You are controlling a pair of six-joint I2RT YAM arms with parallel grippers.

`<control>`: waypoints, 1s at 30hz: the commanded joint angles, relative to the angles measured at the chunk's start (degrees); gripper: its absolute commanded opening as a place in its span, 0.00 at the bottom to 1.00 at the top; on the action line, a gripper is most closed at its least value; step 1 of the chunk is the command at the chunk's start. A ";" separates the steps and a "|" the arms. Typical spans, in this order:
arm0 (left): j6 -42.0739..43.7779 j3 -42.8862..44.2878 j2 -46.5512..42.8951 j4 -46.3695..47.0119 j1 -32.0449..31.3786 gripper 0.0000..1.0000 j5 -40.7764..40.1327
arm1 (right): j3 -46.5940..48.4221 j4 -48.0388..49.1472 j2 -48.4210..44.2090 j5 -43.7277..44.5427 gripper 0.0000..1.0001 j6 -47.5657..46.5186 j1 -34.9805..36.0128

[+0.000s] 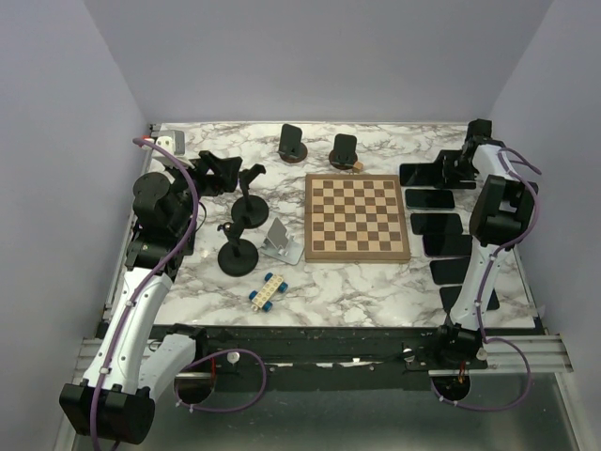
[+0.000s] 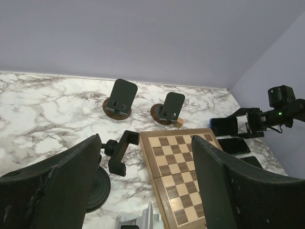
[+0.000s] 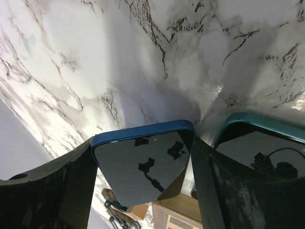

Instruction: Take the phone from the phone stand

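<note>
My right gripper [image 1: 439,171] is at the back right of the table, shut on the long sides of a blue phone [image 3: 143,160] with a dark screen. The phone [image 1: 419,175] is held just above the marble, next to a teal phone [image 3: 267,143]. Two round-base phone stands [image 1: 293,143] [image 1: 345,149] stand empty at the back centre and also show in the left wrist view [image 2: 119,99] [image 2: 169,108]. My left gripper [image 1: 222,169] is open and empty at the back left, its fingers [image 2: 71,181] spread wide above a black clamp stand [image 2: 118,151].
A chessboard [image 1: 357,216] lies in the middle. Several dark phones [image 1: 438,225] lie in a column along the right edge. Two black clamp stands [image 1: 249,205] [image 1: 237,252], a silver stand [image 1: 280,241] and a blue-white toy [image 1: 268,290] sit left of the board.
</note>
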 commanded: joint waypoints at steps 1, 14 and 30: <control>-0.33 -0.17 -0.07 1.90 0.34 0.84 1.12 | -1.62 -3.90 1.51 2.13 0.21 -2.44 -1.33; -0.37 -0.52 -0.08 2.28 0.34 0.84 1.22 | -1.39 -3.58 2.55 2.16 0.42 -5.13 -5.25; -0.79 -0.42 0.38 2.36 0.56 0.84 1.87 | -2.31 -1.71 3.12 -0.65 0.64 -4.90 -5.29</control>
